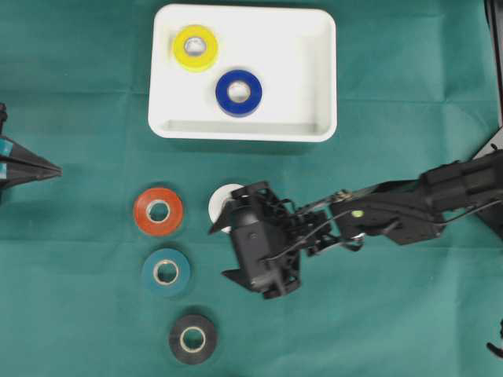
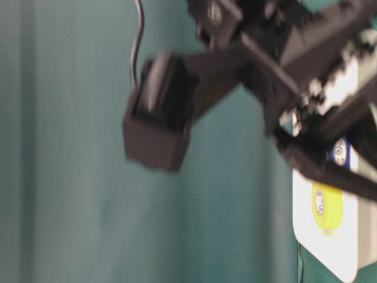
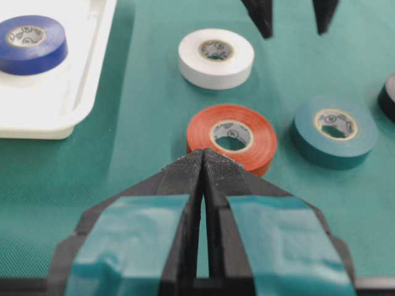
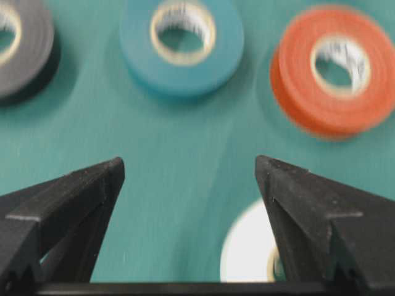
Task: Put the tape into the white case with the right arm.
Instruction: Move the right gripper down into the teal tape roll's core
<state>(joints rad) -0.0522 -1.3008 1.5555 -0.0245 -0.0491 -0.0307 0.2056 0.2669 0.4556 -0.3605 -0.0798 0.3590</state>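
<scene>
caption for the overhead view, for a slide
Open black right gripper hovers over the white tape roll; yellow tape roll and blue tape roll lie in the white case.

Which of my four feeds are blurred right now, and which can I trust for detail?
Table-level view: heavy motion blur, the right arm a dark smear. Right wrist view: soft, the orange roll and teal roll streaked. Left wrist view: sharp on the white roll. Overhead view: evenly lit, the white case crisp, slight blur on the right hand.
</scene>
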